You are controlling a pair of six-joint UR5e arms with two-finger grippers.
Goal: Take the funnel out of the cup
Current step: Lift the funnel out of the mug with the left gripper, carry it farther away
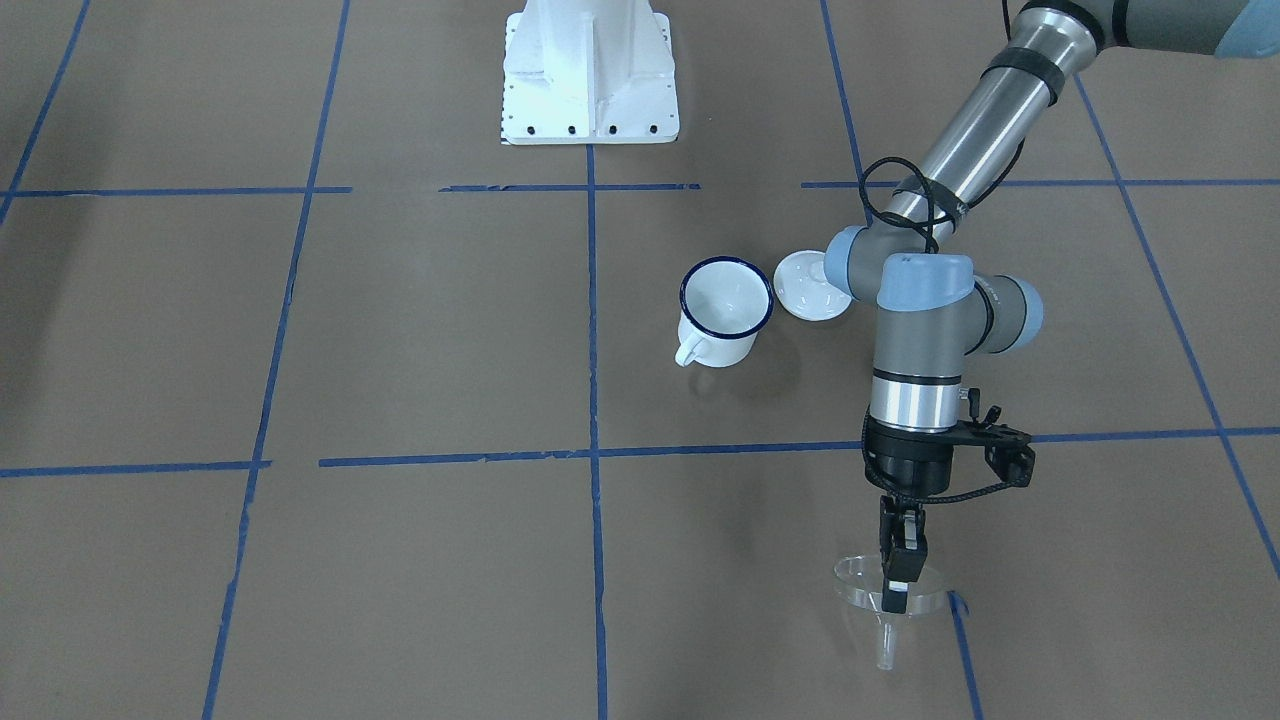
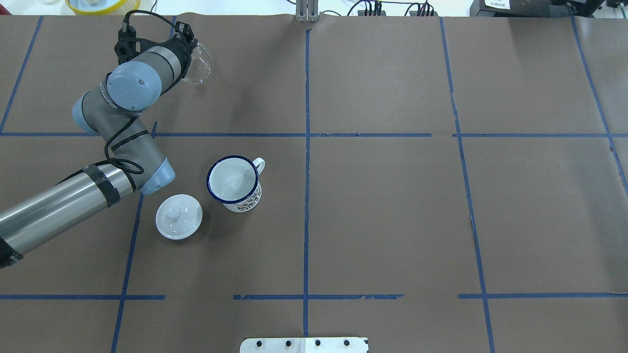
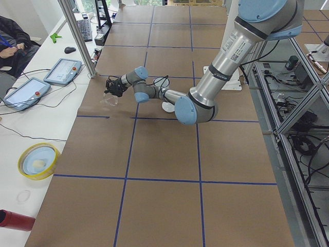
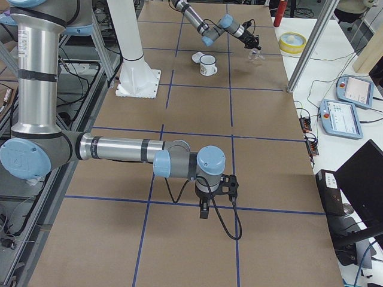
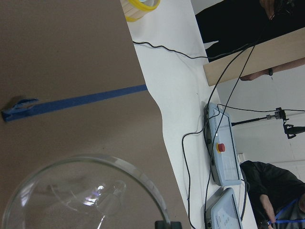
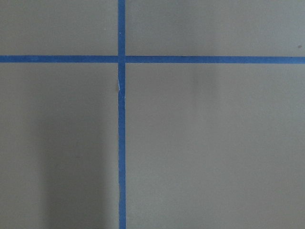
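Note:
The clear funnel is out of the cup, pinched at its rim by my left gripper, mouth up and spout down, close over the table near its far left edge. It also shows in the overhead view and fills the bottom of the left wrist view. The white cup with the dark blue rim stands upright and empty in the overhead view, well apart from the gripper. My right gripper shows only in the exterior right view, low over bare table; I cannot tell its state.
A round white knobbed lid lies next to the cup, under my left forearm. A yellow bowl sits just beyond the table's far edge. Control pendants and cables lie on the white bench there. The white robot base stands mid-table.

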